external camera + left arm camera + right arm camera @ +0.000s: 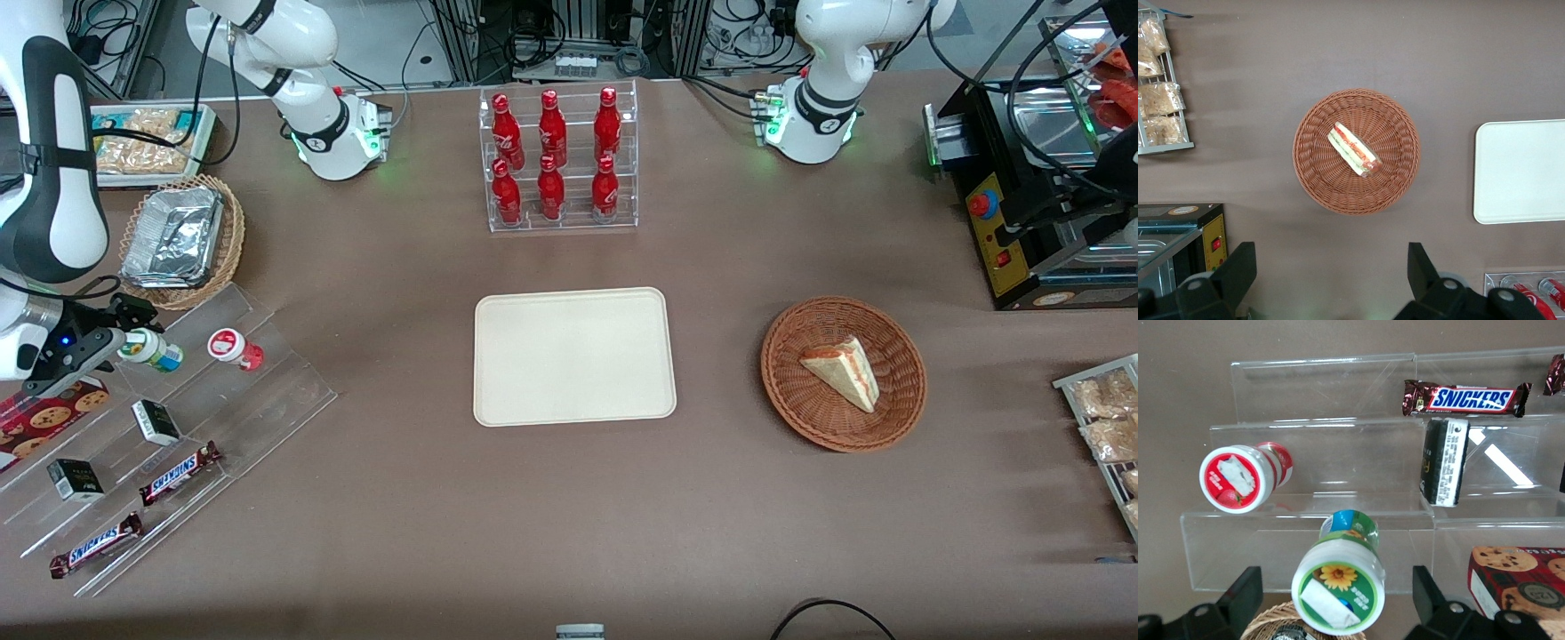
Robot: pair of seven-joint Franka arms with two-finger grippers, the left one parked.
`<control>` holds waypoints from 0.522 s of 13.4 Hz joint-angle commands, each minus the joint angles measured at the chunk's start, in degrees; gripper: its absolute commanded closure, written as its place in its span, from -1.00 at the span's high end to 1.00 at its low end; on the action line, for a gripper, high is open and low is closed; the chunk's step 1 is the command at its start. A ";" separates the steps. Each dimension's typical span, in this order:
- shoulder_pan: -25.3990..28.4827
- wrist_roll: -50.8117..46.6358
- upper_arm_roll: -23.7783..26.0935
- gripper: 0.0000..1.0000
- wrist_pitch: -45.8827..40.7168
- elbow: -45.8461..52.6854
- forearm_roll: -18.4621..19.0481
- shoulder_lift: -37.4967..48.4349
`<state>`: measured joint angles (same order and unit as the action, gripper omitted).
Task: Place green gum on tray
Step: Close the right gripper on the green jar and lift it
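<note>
Brown tabletop, clear acrylic step rack at the working arm's end. The gripper is spread wide around the green gum up on that rack; contact is hard to judge. Close off-centre and it rolls into the red-lidded bottle. The tray sits well apart.

A brown cloth-covered bench fills the scene under even, flat light. At its edge farthest from the front camera, dark cables and metal frames crowd a pale floor. Toward the parked arm's end sits a black machine with red buttons.
</note>
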<state>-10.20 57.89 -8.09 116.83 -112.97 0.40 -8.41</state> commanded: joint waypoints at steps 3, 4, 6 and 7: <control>-0.52 1.17 0.27 -0.04 2.88 -2.43 1.44 0.59; -0.52 1.26 0.19 -0.50 2.88 -2.43 1.44 0.59; -0.43 1.44 0.18 -1.00 2.79 -2.43 1.62 0.59; -0.43 1.44 0.18 -1.00 2.70 -2.34 1.62 0.59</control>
<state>-10.24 58.76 -8.10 118.46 -114.42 0.40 -8.43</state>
